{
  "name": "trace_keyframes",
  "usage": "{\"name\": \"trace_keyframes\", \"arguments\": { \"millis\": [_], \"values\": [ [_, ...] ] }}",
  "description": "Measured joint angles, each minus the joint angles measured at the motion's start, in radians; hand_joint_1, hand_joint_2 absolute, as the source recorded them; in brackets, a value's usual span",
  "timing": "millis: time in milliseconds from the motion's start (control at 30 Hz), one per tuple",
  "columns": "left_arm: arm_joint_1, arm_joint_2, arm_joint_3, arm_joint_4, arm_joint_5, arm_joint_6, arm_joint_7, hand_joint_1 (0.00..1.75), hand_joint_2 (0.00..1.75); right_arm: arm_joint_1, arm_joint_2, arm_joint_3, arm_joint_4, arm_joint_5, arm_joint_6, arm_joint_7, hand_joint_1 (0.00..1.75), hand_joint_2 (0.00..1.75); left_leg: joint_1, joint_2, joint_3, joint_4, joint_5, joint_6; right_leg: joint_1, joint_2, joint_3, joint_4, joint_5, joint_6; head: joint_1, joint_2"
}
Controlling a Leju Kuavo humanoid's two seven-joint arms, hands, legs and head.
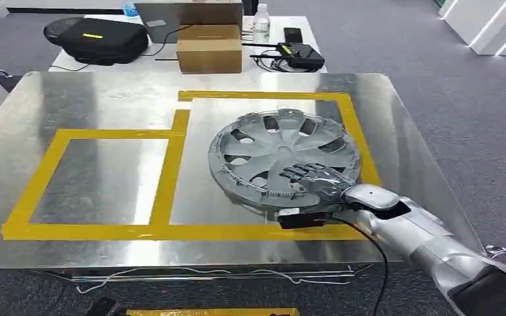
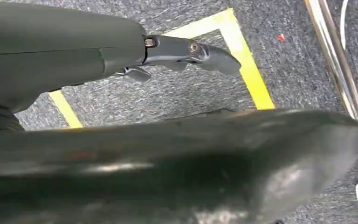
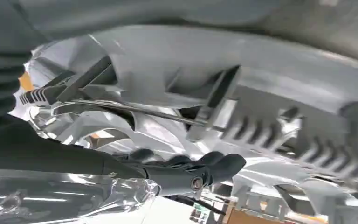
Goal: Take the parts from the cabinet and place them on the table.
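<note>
One part, a silver hubcap, lies face-down on the steel surface, inside the right-hand bay of the yellow tape outline. Its 5 o'clock rim sits close to the near tape strip; its 3 o'clock rim reaches the right-hand strip. Right hand lies over the rim at about 5 o'clock, dark fingers curled over the ribbed edge; right wrist view shows the thumb under the rim, so the hand reads as pinching the hubcap, though how firmly cannot be told. Left hand hangs beside the body over grey carpet, fingers roughly straight, holding nothing. Judgement: placement step is nearly complete and release comes next. To do it well: confirm the far rim at 11 o'clock is resting flat before letting go; spread the fingers and ease the thumb clear of the clip teeth under the rim, which could snag; withdraw toward 5 o'clock, low and straight, so the part isn't dragged across the tape. Steel looks slick, so a sideways tug would likely slide it.
</note>
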Motion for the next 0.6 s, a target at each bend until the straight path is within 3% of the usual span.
{"name": "trace_keyframes", "arguments": {
  "millis": [33, 67, 133, 233, 300, 367, 400, 433, 467, 533, 567, 600],
  "values": [
    [0.000, 0.000, 0.000, 0.000, 0.001, 0.000, 0.000, 0.00, 0.00, -0.004, 0.000, 0.000, 0.000, -0.002, 0.000, 0.000, 0.00, 0.00, 0.000, 0.000, 0.002, 0.000, -0.003, -0.004, 0.002, 0.000, 0.040, -0.080, 0.032, -0.008, 0.000, 0.000],
    [-0.001, 0.000, 0.000, 0.000, 0.001, 0.000, 0.000, 0.00, 0.00, -0.009, 0.000, 0.000, 0.001, -0.013, 0.001, -0.003, 0.00, 0.00, -0.007, 0.000, 0.000, 0.002, -0.006, -0.010, 0.007, 0.000, 0.060, -0.106, 0.016, -0.008, -0.001, 0.000],
    [0.000, 0.000, 0.000, 0.000, 0.007, -0.001, -0.005, 0.00, 0.00, -0.002, 0.002, -0.016, 0.000, -0.078, -0.013, -0.049, 0.00, 0.00, -0.003, 0.000, 0.000, -0.004, -0.001, -0.020, 0.009, 0.002, 0.054, -0.107, 0.018, -0.007, -0.002, 0.000],
    [0.003, 0.000, 0.000, 0.000, 0.017, -0.002, -0.027, 0.00, 0.00, 0.038, -0.001, -0.094, -0.044, -0.240, -0.131, -0.193, 0.00, 0.00, -0.002, 0.005, 0.003, -0.007, -0.007, -0.038, 0.001, 0.001, 0.064, -0.125, 0.026, -0.023, -0.003, 0.000],
    [0.004, 0.000, 0.000, 0.000, 0.023, -0.001, -0.040, 0.00, 0.00, 0.101, -0.005, -0.179, -0.141, -0.344, -0.280, -0.306, 0.00, 0.00, -0.003, 0.007, -0.044, 0.089, -0.072, -0.041, 0.001, 0.000, 0.068, -0.128, 0.024, -0.030, -0.006, 0.000],
    [0.009, 0.000, 0.000, 0.000, 0.034, 0.000, -0.054, 0.00, 0.00, 0.217, -0.012, -0.284, -0.324, -0.400, -0.405, -0.372, 0.00, 0.00, -0.003, 0.008, -0.124, 0.247, -0.138, -0.045, 0.003, -0.007, 0.071, -0.128, 0.019, -0.035, -0.006, 0.000],
    [0.014, 0.000, 0.000, 0.000, 0.040, -0.001, -0.059, 0.00, 0.00, 0.281, -0.013, -0.326, -0.419, -0.424, -0.435, -0.393, 0.00, 0.00, -0.003, 0.008, -0.143, 0.279, -0.139, -0.046, 0.003, -0.010, 0.073, -0.128, 0.017, -0.035, -0.006, 0.000],
    [0.020, 0.000, 0.000, 0.000, 0.044, -0.003, -0.066, 0.00, 0.00, 0.353, -0.013, -0.376, -0.544, -0.451, -0.454, -0.402, 0.00, 0.00, -0.002, 0.008, -0.138, 0.263, -0.113, -0.047, 0.002, -0.011, 0.076, -0.127, 0.014, -0.034, -0.005, 0.000],
    [0.025, 0.000, 0.000, 0.000, 0.049, -0.003, -0.071, 0.00, 0.00, 0.405, -0.013, -0.422, -0.661, -0.455, -0.456, -0.397, 0.00, 0.00, -0.001, 0.008, -0.114, 0.213, -0.072, -0.048, 0.000, -0.011, 0.077, -0.126, 0.011, -0.032, -0.006, 0.000],
    [0.029, 0.002, 0.000, 0.000, 0.050, -0.003, -0.074, 0.00, 0.00, 0.474, -0.013, -0.495, -0.835, -0.454, -0.448, -0.387, 0.00, 0.00, 0.002, 0.009, -0.032, 0.052, 0.015, -0.051, -0.004, -0.007, 0.081, -0.121, 0.005, -0.022, -0.007, 0.000],
    [0.028, 0.000, 0.000, 0.000, 0.050, -0.005, -0.075, 0.00, 0.00, 0.494, -0.013, -0.520, -0.893, -0.452, -0.445, -0.387, 0.00, 0.00, 0.003, 0.008, -0.011, 0.008, 0.010, -0.053, 0.004, -0.004, 0.077, -0.112, -0.001, -0.014, -0.011, 0.000],
    [0.025, 0.000, 0.000, 0.000, 0.051, -0.005, -0.075, 0.00, 0.00, 0.511, -0.013, -0.542, -0.939, -0.451, -0.441, -0.387, 0.00, 0.00, 0.003, 0.004, -0.007, -0.003, -0.001, -0.038, 0.004, 0.001, 0.070, -0.106, -0.003, -0.011, -0.013, 0.000]
  ]
}}
